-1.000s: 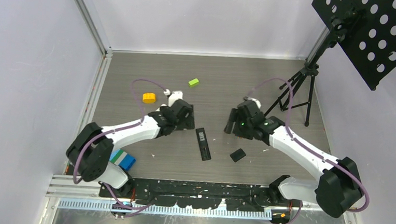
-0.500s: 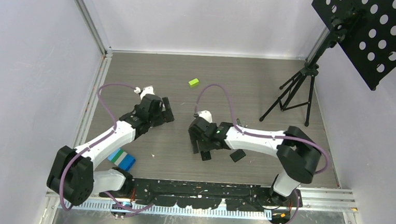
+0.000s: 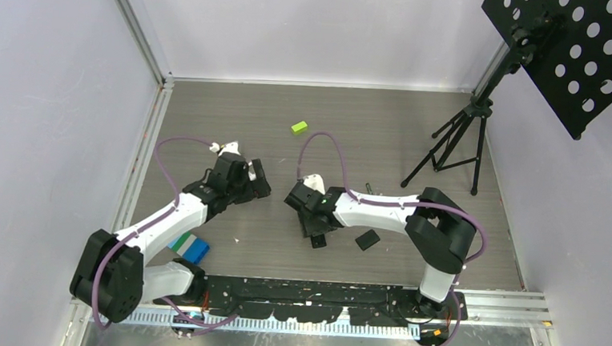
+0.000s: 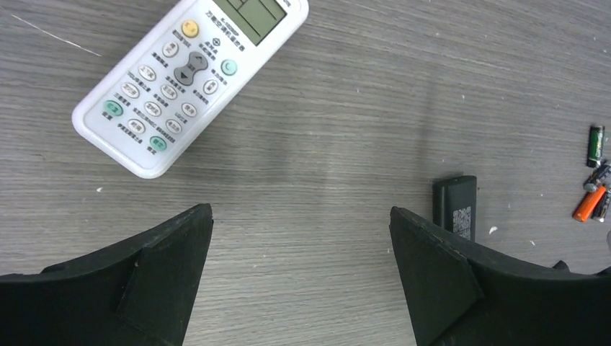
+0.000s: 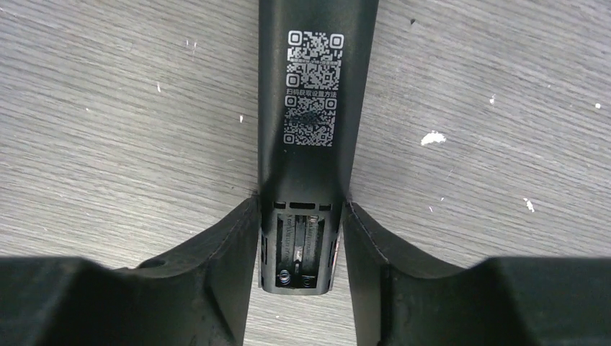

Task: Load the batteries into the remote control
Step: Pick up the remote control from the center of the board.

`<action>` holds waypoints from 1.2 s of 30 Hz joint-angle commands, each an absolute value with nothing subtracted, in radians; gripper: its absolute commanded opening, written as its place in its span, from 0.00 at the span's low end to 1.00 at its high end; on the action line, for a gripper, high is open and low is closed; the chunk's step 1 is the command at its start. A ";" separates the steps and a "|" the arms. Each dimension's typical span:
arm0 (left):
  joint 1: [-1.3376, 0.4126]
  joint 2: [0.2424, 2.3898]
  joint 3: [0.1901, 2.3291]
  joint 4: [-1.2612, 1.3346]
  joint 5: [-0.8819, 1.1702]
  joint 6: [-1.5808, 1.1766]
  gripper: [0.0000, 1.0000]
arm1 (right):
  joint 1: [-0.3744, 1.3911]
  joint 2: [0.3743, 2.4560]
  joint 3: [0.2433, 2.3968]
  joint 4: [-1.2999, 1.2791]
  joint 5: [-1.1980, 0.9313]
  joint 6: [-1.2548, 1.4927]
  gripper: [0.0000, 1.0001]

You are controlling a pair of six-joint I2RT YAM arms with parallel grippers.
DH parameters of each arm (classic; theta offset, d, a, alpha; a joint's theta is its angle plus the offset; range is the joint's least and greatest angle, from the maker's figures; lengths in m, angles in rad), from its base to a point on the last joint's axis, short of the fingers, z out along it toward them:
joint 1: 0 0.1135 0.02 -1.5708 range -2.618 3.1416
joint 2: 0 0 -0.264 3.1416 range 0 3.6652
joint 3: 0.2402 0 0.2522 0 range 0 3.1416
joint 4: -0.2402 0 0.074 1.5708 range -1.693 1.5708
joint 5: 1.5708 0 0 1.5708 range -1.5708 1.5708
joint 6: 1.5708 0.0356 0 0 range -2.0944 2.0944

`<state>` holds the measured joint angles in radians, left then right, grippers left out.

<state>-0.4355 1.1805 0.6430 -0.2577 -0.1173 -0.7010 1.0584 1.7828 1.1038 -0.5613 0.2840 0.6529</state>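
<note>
The right pincer (image 5: 300,204) is clamped on the slim black plastic remote control (image 5: 317,79). Its 2 fingers (image 5: 230,252) press against the remote's long sides at the end where the battery bay stands uncovered. A coil spring shows inside the bay. The remote lies back side up on the grey wood-grain worktop (image 3: 370,121), and 2 printed square codes face the wrist camera.

The left pincer (image 4: 300,213) hovers with its jaws spread wide, holding nothing. Beyond it lies a white rectangular remote control with pale buttons (image 4: 189,79), buttons up and at an angle.

The batteries (image 4: 595,146) are small cylindrical cells lying loose on the worktop in a tight cluster at the right edge of the left wrist view. They are near the far end of the black remote but apart from it. 1 is an orange-red cell (image 4: 586,204) and the others are dark.

From above, a small flat black cover piece (image 3: 368,239) rests just right of the remote. A lime-green block (image 3: 299,127) sits farther back, and a black tripod (image 3: 449,146) stands at the right.
</note>
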 commanded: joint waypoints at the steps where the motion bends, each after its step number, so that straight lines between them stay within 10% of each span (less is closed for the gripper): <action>1: -0.427 1.137 0.594 -0.131 -0.023 -0.709 0.95 | 1.060 1.785 1.092 -0.548 0.308 0.690 0.43; 5: -0.426 1.160 0.551 -0.015 0.133 -0.747 0.92 | 1.060 1.759 1.059 -0.478 0.322 0.671 0.31; 27: -0.433 1.503 0.387 0.793 0.482 -1.135 0.79 | 1.059 1.571 1.000 -0.222 0.180 0.601 0.32; 36: -0.433 1.519 0.398 0.793 0.514 -1.125 0.39 | 1.056 1.565 1.005 -0.201 0.176 0.592 0.36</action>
<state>-0.4309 1.5055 0.3916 0.7258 0.4744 -1.1275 1.0561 1.5780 0.9710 -0.2695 0.1776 0.6170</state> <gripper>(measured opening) 0.426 0.465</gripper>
